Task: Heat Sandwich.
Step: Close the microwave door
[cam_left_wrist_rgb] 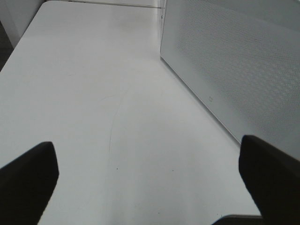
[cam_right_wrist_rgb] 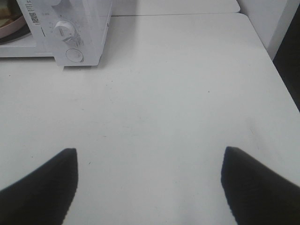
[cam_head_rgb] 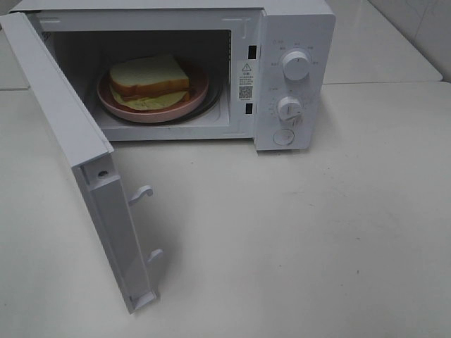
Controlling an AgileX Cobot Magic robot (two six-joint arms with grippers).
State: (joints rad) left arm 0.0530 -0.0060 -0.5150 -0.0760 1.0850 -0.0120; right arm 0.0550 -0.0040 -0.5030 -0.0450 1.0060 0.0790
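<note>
White worktop (cam_head_rgb: 317, 232): your left pincer (cam_left_wrist_rgb: 147, 145) and right pincer (cam_right_wrist_rgb: 150, 151) gape empty. Soft white-bread sandwich (cam_head_rgb: 149, 79) likely squashes; grip the round pink plate (cam_head_rgb: 151, 117) instead.

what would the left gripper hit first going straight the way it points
Likely nothing: the left gripper points along bare table, microwave door off to one side. Depth is unclear; a graze is possible.

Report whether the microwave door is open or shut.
Open. The door stands wide to the left, its latch hooks exposed, and the sandwich on its pink plate shows inside.
</note>
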